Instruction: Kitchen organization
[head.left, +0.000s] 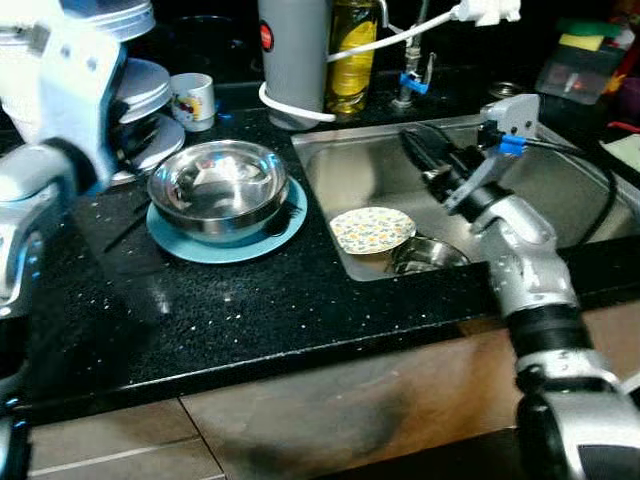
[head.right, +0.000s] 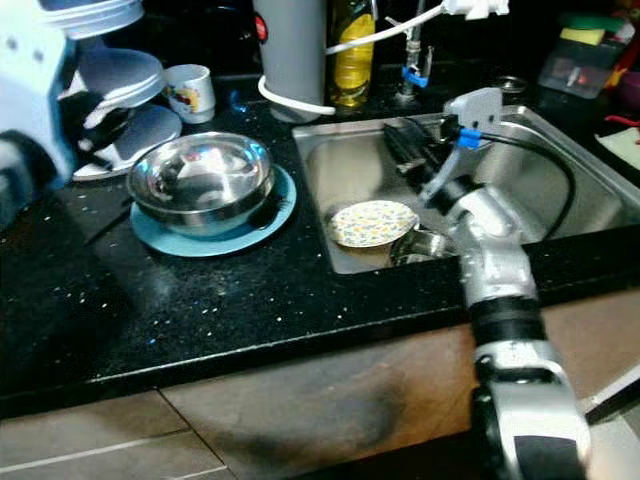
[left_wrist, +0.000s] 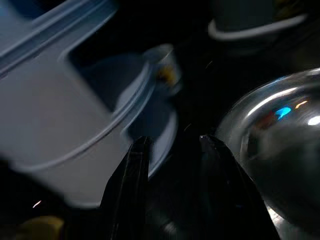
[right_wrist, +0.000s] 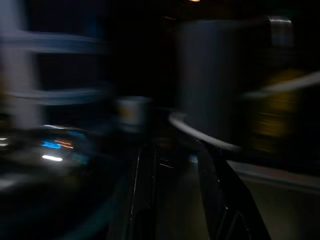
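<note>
A steel bowl (head.left: 218, 185) sits on a blue plate (head.left: 262, 240) on the black counter (head.left: 250, 300). In the sink (head.left: 345, 160) a small patterned plate (head.left: 372, 228) leans on another steel bowl (head.left: 428, 256). My right gripper (head.left: 410, 140) hovers over the sink's left half, above the patterned plate, fingers apart and holding nothing. The right wrist view is blurred. My left arm (head.left: 60, 90) is raised at the far left by the white tiered rack. In the left wrist view my left gripper (left_wrist: 172, 142) is open and empty, between that rack and the steel bowl (left_wrist: 280, 150).
A mug (head.left: 192, 100), a grey canister (head.left: 293, 55) and a yellow bottle (head.left: 352, 50) stand along the back, with a white cable (head.left: 300, 108) around the canister. The faucet (head.left: 410, 75) is behind the sink. A sponge box (head.left: 585, 60) sits at the back right.
</note>
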